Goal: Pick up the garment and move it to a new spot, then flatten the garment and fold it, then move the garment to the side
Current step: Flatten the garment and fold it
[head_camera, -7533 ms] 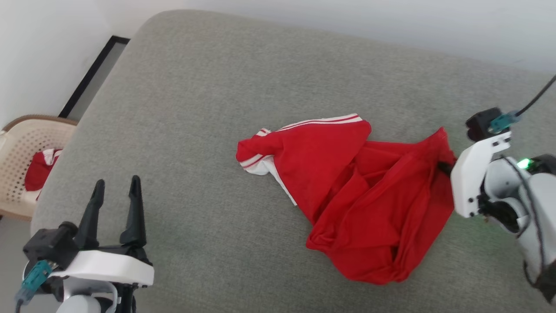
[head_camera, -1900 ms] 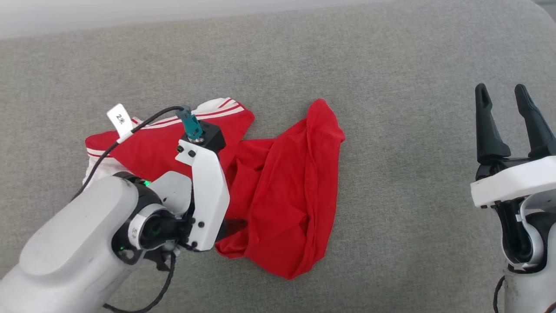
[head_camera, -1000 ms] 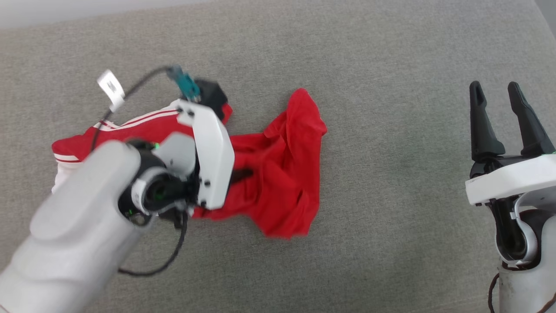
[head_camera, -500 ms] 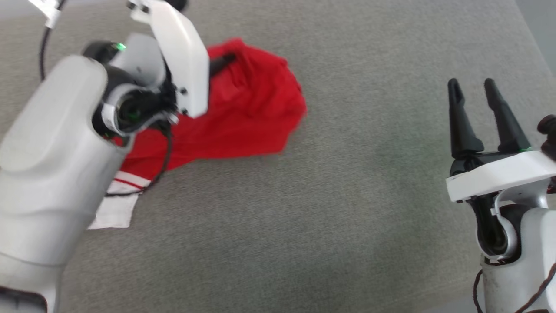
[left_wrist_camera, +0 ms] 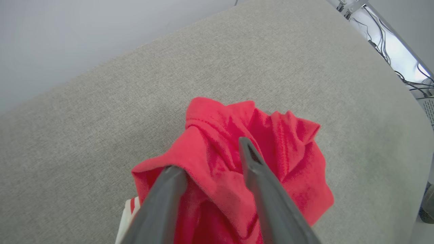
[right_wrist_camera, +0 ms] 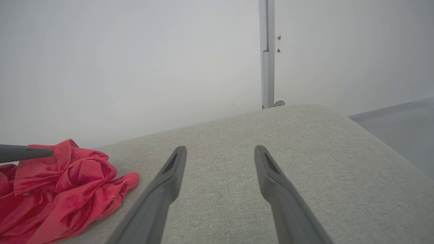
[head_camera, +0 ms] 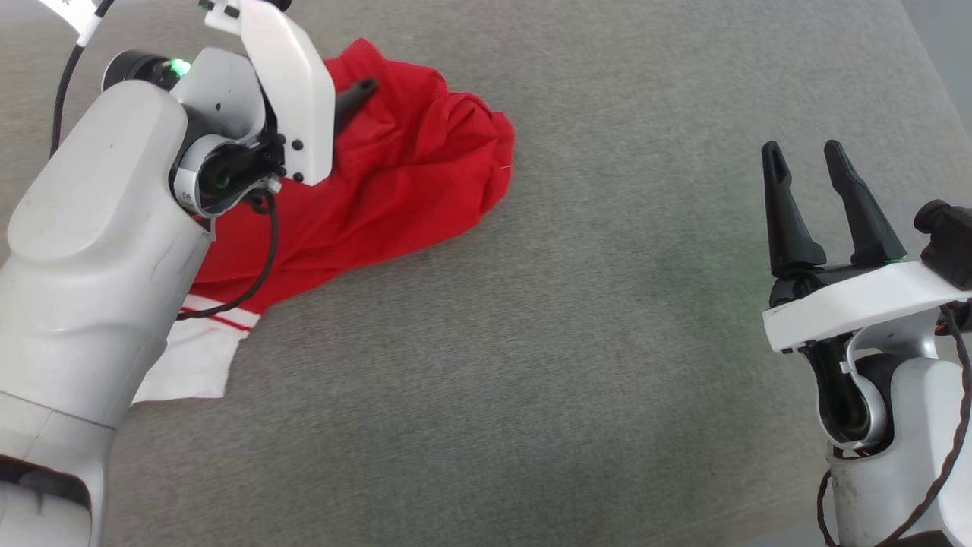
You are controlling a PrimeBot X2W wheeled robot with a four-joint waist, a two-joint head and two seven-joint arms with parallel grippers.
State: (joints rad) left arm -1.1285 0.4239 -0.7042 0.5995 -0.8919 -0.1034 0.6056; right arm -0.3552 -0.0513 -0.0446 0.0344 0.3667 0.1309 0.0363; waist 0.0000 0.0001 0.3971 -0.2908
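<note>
Fingers of the left gripper (left_wrist_camera: 210, 155) stand parted, clamping nothing. A fold of the garment (head_camera: 402, 175) lies draped across the gap and over one of them, so the cloth touches the fingers without being pinched. In the head view one dark fingertip pokes out over the red heap. The right gripper (head_camera: 803, 148) has its fingers spread wide and empty, pointing up at the lower right, well apart from the cloth.

The garment sits at the upper left of the grey fabric-covered surface (head_camera: 531, 342), partly hidden under the left arm. It is a crumpled mound with deep creases and bunched edges. One white sleeve panel (head_camera: 190, 365) with its striped trim (head_camera: 220, 315) trails toward the near edge. No number print is visible from here.

As I judge it, the first step is at its end: the shirt rests on the surface, and the left fingers look to be letting it go. Nothing past that is done. The cloth is not spread, and no sleeve or hem is laid out. No fold has been made, and the final move to the side has not begun. Flattening will probably need both grippers, since the body is rolled over on itself, and the right one is nowhere near the cloth.
</note>
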